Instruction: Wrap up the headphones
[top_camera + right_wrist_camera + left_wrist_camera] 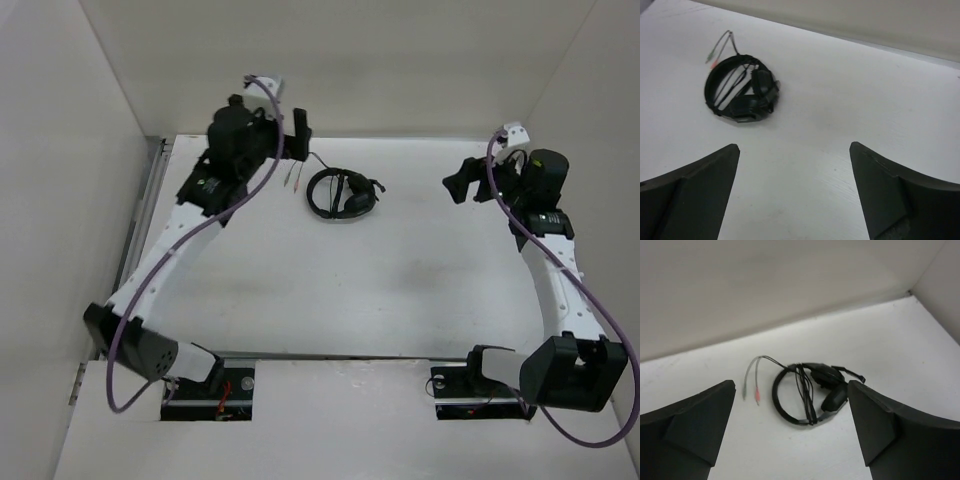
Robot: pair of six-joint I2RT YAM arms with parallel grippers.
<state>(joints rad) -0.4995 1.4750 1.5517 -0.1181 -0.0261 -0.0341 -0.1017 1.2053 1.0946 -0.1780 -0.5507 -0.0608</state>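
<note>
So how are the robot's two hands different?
The left hand hangs high above the table; the right hand is lower. The left hand's camera shows the headphones in the middle; the right hand's shows them up in a corner. Both are open and empty.

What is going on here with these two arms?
Nothing is held right now. The headphones lie at the far side of the table, the cord looped across the headband and the plugs sticking out. The left gripper and right gripper are both open, one on each side.
</note>
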